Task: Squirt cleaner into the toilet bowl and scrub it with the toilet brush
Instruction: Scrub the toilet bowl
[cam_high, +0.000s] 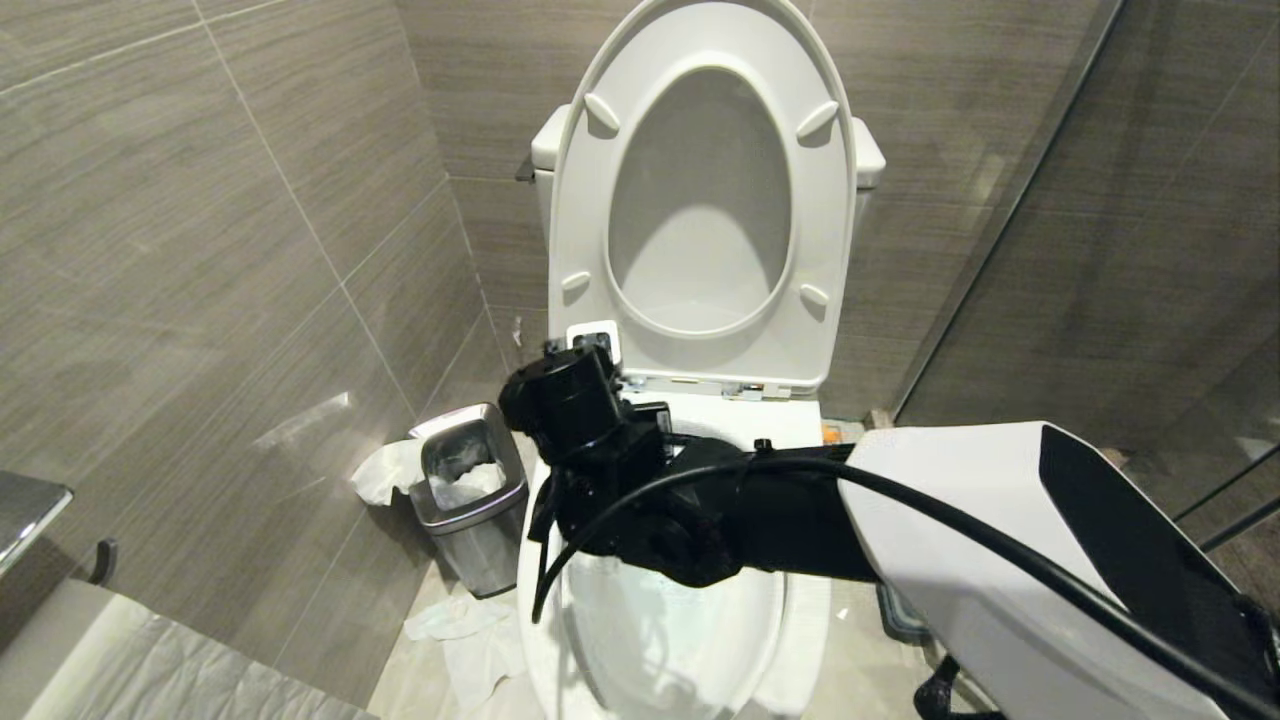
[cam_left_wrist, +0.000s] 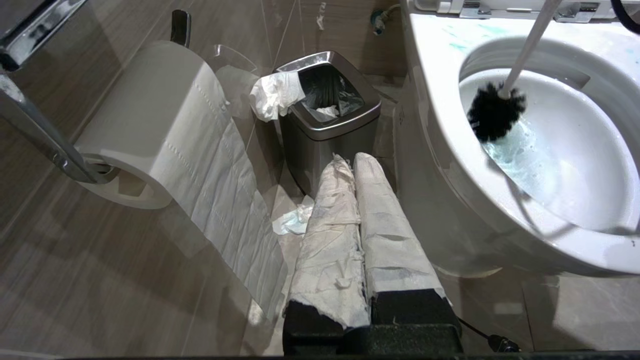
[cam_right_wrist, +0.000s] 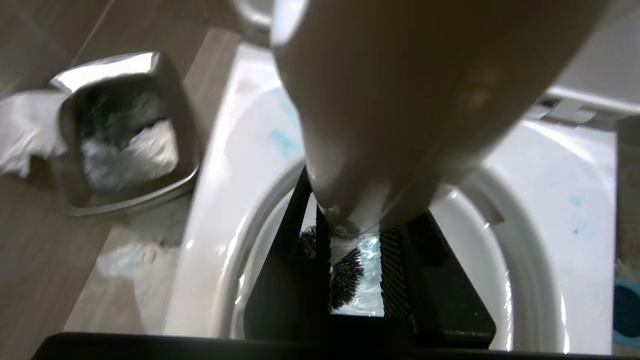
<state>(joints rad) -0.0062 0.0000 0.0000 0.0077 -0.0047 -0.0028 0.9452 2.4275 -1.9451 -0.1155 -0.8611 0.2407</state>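
While clamped on the slim whitish toilet brush, right gripper over glossy toilet bowl, black bristles in turquoise cleaner.

The floor, laid in pale beige tile, is carrying everything here. The toilet bowl is standing on it against the back wall. Just beside the bowl's left side, a small steel waste bin is sitting on the tiles, with white paper hanging over its rim. Crumpled tissue is lying loose on the floor in front of the bin, close to the foot of the bowl. At the bowl's right side, a blue-topped brush holder is showing at floor level
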